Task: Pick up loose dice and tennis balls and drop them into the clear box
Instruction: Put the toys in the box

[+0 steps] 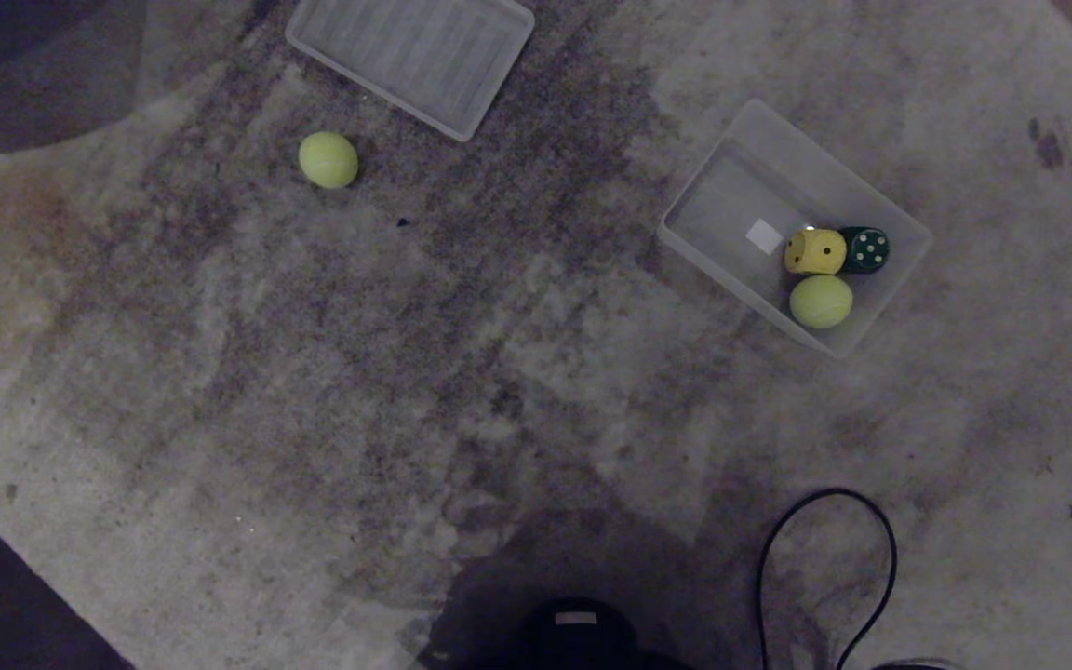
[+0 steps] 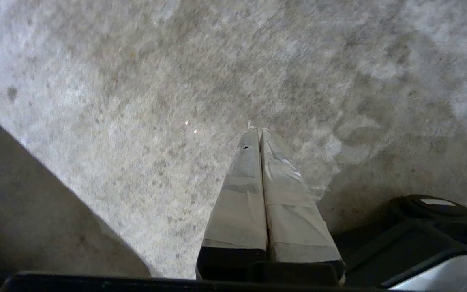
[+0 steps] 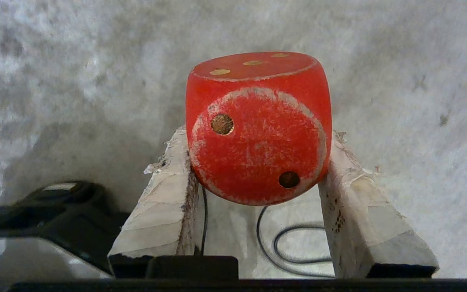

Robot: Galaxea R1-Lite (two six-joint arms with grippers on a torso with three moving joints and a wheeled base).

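Right wrist view: right gripper [image 3: 258,162] clamps red die [image 3: 258,127]; left gripper [image 2: 260,134] pressed closed, empty; clear box [image 1: 750,140] holds yellow die [image 1: 815,251].

Wide bare carpet [image 1: 462,391] is left open between the loose tennis ball [image 1: 328,159] and the clear box [image 1: 792,228]; half the box is taken up.
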